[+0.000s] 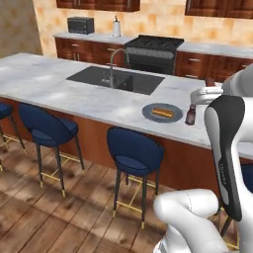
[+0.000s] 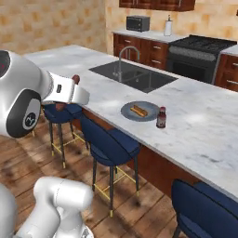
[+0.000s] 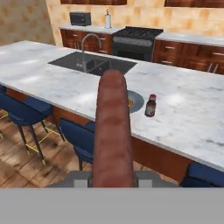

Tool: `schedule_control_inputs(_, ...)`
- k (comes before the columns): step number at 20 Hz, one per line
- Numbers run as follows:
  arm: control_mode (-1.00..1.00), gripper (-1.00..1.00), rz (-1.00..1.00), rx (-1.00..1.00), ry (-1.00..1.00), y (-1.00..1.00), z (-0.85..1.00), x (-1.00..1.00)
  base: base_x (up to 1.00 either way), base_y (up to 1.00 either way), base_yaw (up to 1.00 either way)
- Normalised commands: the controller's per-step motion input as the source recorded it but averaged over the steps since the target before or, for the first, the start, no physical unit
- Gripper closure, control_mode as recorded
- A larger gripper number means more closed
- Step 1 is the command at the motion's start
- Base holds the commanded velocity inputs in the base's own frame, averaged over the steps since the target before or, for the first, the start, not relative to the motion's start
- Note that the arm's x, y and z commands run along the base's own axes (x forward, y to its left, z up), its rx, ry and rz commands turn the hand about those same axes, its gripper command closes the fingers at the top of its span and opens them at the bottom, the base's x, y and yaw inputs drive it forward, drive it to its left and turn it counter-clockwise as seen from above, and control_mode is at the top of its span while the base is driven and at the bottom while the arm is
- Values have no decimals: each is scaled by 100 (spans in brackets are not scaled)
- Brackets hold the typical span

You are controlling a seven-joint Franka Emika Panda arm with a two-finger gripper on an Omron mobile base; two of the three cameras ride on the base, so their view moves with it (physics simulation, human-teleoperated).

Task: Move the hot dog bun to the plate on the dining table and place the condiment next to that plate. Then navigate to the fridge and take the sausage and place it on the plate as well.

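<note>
Hand view looks along the sausage [image 3: 112,131], a thick reddish-brown length that rises from the bottom of the frame and points toward the dining table [image 3: 39,70]. The jaws are pressed shut on the sausage around its middle, so it stands between them and hides part of the plate [image 3: 136,100] behind it.

Left base view shows the plate [image 1: 148,112], round and dark grey-blue, lying on the marble desk near its front edge, to the right of the dark sink [image 1: 118,79] and the curved tap [image 1: 114,62]. The hot dog bun [image 1: 163,112] lies on the plate. The condiment [image 1: 190,114] stands upright on the marble just beside the plate's right rim.

Right base view shows the same group from the other side: the bun [image 2: 139,111] on the plate [image 2: 128,111], the bottle [image 2: 161,117] upright just to its right. In this view the tip of the sausage [image 2: 76,79] shows at the end of the white hand, over the blue stools [image 2: 111,146] and well short of the plate.

Behind the desk stand a black stove [image 1: 153,49], a microwave [image 1: 80,24] and wooden cabinets [image 1: 197,64] against an orange tiled wall.
</note>
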Motion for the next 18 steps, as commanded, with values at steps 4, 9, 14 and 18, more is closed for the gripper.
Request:
schedule_control_inputs(4,100,100,0,0,0,0,0,0,95,81,-46)
schedule_control_inputs(9,100,100,0,0,0,0,0,0,96,53,-48)
schedule_control_inputs(14,100,100,0,0,0,0,0,0,97,27,-49)
schedule_control_inputs(18,100,100,0,0,0,0,0,0,99,4,-42)
